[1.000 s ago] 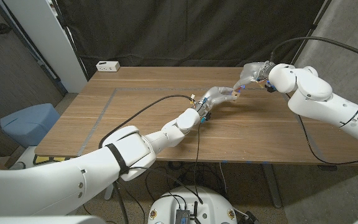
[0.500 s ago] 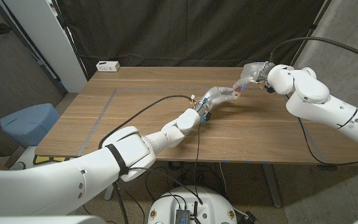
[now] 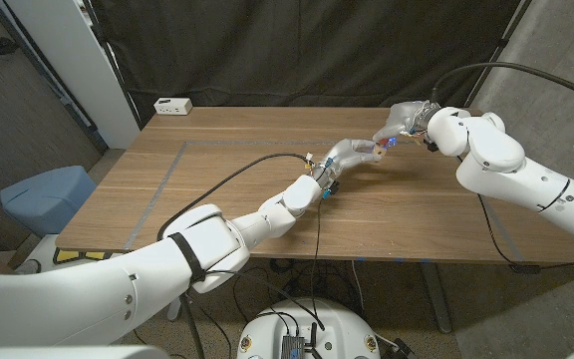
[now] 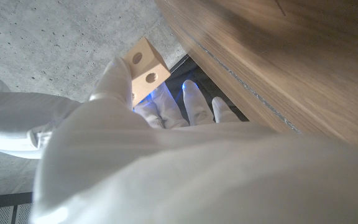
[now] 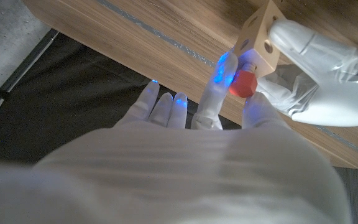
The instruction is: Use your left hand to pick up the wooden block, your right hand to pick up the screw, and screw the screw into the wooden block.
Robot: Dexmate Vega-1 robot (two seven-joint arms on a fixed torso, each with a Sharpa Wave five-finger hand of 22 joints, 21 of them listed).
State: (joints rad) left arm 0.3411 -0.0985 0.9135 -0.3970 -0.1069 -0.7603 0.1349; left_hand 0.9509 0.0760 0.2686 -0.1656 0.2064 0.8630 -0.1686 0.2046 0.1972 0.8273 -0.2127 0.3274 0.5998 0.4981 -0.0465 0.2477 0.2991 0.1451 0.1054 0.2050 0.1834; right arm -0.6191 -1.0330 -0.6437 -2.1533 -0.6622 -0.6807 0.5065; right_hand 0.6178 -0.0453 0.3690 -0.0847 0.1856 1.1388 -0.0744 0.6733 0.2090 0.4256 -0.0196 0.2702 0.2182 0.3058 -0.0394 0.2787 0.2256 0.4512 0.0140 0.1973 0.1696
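The two hands meet up in the air over the far side of the table [image 3: 217, 189]. The left hand [image 3: 348, 155] holds the block [image 3: 374, 152], pinched between its thumb and fingertips. From the left wrist view the block [image 4: 144, 70] sticks out past the fingers [image 4: 118, 78], and two round holes show on its faces. The right hand [image 3: 403, 118] has the screw [image 5: 243, 82], pinched between its thumb and a finger. The screw has a fat red head, and that red head stands a little off one face of the block [image 5: 261, 38] in the right wrist view. The tip looks like it is in a hole, but the fingers hide it, so I can't be sure. Blue light glows on the right hand's fingertips [image 5: 224, 63]. A black cable [image 3: 222, 179] runs across the table beside the left arm. A small white box [image 3: 172, 105] sits at the far left corner of the table.
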